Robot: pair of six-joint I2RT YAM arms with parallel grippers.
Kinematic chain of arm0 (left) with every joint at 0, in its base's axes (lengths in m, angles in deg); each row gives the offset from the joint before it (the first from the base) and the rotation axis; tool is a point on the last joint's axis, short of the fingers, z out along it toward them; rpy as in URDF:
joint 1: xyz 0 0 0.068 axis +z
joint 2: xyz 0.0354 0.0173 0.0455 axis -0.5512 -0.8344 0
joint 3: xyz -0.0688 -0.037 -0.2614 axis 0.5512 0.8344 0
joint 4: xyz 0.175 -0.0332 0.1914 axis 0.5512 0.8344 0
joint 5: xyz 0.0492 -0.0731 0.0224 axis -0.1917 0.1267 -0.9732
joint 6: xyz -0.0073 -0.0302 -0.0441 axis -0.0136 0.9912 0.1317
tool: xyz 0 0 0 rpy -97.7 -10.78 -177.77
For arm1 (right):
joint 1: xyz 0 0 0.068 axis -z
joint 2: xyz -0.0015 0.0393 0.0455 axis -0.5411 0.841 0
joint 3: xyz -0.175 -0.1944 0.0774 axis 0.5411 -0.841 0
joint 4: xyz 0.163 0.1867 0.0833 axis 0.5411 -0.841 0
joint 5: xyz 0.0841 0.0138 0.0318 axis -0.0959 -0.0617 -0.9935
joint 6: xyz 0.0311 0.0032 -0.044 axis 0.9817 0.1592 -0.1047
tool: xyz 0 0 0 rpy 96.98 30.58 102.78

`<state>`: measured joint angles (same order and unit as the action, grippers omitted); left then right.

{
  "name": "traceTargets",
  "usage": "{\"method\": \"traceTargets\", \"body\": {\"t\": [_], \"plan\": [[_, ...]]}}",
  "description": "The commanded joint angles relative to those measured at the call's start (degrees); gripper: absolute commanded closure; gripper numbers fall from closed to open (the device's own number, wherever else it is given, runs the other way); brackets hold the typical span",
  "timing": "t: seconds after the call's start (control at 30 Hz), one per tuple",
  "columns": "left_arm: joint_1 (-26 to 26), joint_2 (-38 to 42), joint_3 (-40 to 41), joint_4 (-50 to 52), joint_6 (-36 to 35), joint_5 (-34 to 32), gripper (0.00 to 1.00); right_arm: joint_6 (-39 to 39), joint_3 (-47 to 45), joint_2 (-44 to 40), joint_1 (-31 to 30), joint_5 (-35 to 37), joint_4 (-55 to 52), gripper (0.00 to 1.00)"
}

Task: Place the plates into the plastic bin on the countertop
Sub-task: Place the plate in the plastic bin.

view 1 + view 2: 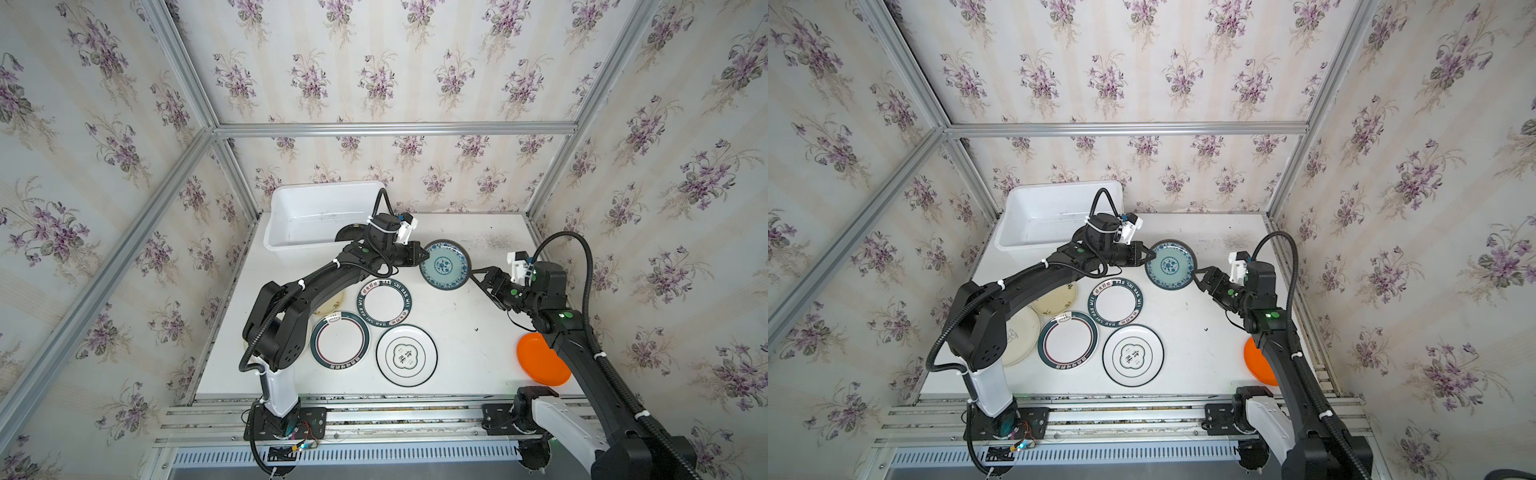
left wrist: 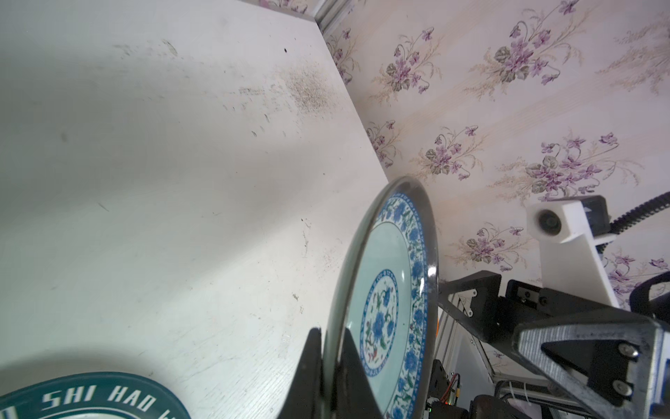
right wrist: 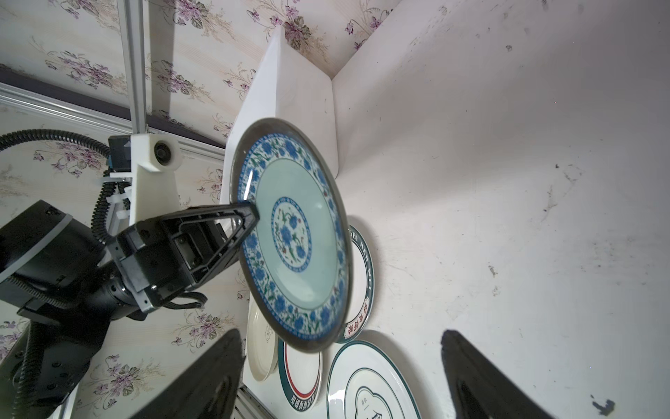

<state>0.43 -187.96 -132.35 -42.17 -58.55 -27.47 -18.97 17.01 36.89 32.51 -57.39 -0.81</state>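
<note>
Plate (image 1: 444, 264): round, pale teal centre, blue floral border and medallion, dark rim. Held tilted above the countertop (image 1: 457, 324), near the bin (image 1: 282, 208). Left gripper (image 1: 423, 254) is clamped on its rim. Right gripper (image 1: 473, 277) has its jaws spread beside the opposite edge, holding nothing.

text "SHI HAO" | on lettered plate (image 2: 90, 395) rim | Chinese characters on clover-marked plate (image 1: 406, 355): too small to read

Arms are covering plates!
In a top view, the left arm (image 1: 328, 276) hides most of a cream plate (image 1: 334, 303) and part of the black plate (image 1: 347, 232) in the bin (image 1: 299, 203); the right arm (image 1: 582, 359) crosses the orange plate (image 1: 536, 361); the left wrist view's edge cuts off the lettered plate (image 2: 94, 395).
</note>
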Motion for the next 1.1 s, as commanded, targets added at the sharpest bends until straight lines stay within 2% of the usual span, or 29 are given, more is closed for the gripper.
{"method": "traceTargets", "body": {"t": [0.0, 0.13, 0.23, 0.3, 0.43, 0.63, 0.83, 1.07], "plan": [[1.8, 0.9, -1.4, 0.2, -1.3, -0.7, 1.00, -1.4, 0.0, 0.3, 0.0, -1.0, 1.9, 0.10], [5.6, 1.8, -2.3, 1.3, -1.4, -1.4, 1.00, -2.9, 1.2, 2.1, -0.2, -1.0, 0.7, 0.09], [9.2, 3.0, -2.0, 1.9, -0.7, -1.8, 1.00, -7.8, 5.9, 4.0, -3.5, 4.4, -5.0, 0.06], [11.2, 4.3, -1.9, 2.4, -1.5, -3.2, 1.00, -9.5, 8.1, 5.4, -5.8, 6.0, -4.3, 0.04], [14.9, 5.6, -2.7, 3.8, -2.2, -4.5, 1.00, -6.5, 8.2, 9.1, -6.3, 2.2, 3.2, 0.02], [20.9, 6.0, -2.3, 4.1, -2.0, -5.1, 1.00, -3.9, 8.3, 13.5, -7.6, -0.4, 8.6, 0.01], [26.3, 2.3, -5.3, 4.7, -2.1, -5.2, 1.00, -2.4, 7.5, 14.8, -7.7, -0.5, 11.3, 0.00], [30.4, -6.8, -13.9, 6.8, -1.8, -4.9, 1.00, -2.1, 7.9, 15.6, -7.7, -0.2, 11.1, 0.00]]}}
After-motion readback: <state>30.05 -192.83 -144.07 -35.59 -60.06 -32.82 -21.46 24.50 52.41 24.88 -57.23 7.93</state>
